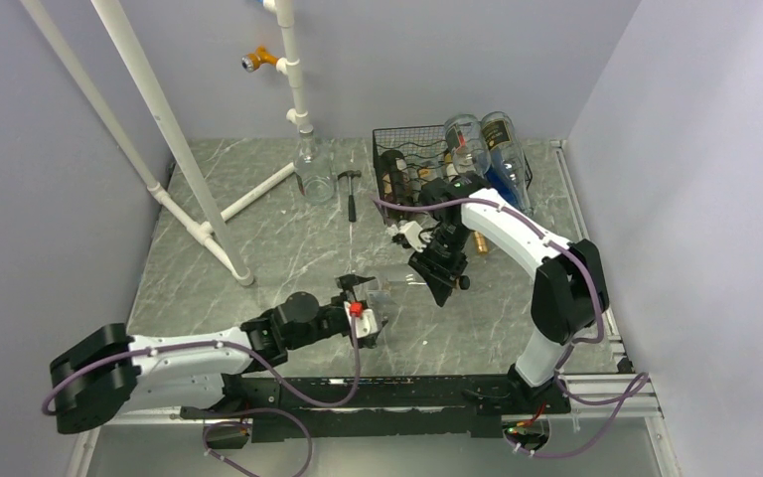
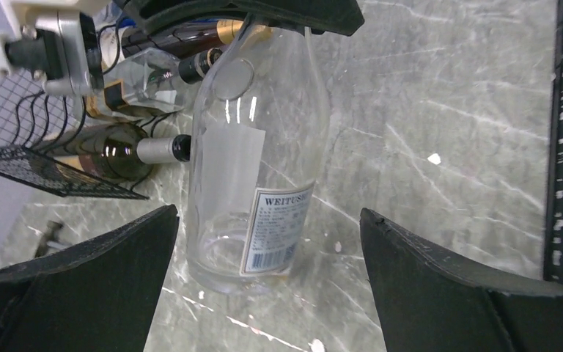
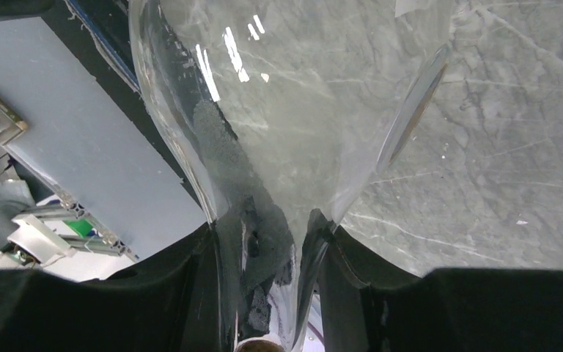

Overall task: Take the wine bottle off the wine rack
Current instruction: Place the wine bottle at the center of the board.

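Here the 2 fingers (image 3: 190,293) of the right gripper (image 3: 270,257) pinch only the slim neck of the clear wine bottle (image 2: 253,147), held well apart from the wine rack (image 1: 402,149). Smooth glass could slip, or swing into the wide-open, empty left gripper (image 1: 363,303).
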Controlling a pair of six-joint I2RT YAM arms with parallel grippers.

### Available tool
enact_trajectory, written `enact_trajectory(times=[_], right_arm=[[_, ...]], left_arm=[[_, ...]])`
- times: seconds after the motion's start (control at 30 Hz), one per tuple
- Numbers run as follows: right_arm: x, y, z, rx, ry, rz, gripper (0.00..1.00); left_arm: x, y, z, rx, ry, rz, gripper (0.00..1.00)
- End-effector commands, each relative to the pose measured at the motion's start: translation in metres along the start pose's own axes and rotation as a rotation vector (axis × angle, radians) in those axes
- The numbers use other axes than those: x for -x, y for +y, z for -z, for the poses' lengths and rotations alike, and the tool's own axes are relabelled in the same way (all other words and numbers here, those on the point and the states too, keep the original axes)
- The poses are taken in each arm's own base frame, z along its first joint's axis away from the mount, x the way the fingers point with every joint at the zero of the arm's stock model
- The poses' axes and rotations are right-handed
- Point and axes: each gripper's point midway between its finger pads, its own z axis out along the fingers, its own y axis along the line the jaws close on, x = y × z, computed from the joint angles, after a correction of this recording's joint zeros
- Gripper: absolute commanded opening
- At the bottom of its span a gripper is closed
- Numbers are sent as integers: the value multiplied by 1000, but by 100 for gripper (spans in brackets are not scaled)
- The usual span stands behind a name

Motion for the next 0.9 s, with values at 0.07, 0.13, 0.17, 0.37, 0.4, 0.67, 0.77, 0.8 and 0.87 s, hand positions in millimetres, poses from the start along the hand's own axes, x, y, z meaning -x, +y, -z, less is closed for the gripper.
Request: enact_trajectory(times=[0.07,0.13,0.17,0.37,0.4,0.67,0.77,0.8,0.87], right_arm=[[12,15,14,35,-43,80,0],[12,15,13,34,-35,83,0],[12,14,13,33,-31,80,0],[13,13,12,20,-6,77,0],[13,13,12,18,-1,75,0],[15,12,12,18,12,68,0],[16,13,12,18,16,71,0],[16,12,11,16,17,72,0],[17,13,11,17,18,72,0]], left_arm=[[38,18,-26,70,-165,-135,100],[40,14,-34,56,-188,-121,99],[42,11,-38,45,-203,-108,100],[42,9,-54,58,-240,-82,100],[40,9,-56,57,-235,-87,99],[25,9,-72,59,-182,-166,99],[18,6,-78,37,-159,-189,100],[15,5,-80,27,-148,-195,99],[11,6,-86,18,-128,-206,99]])
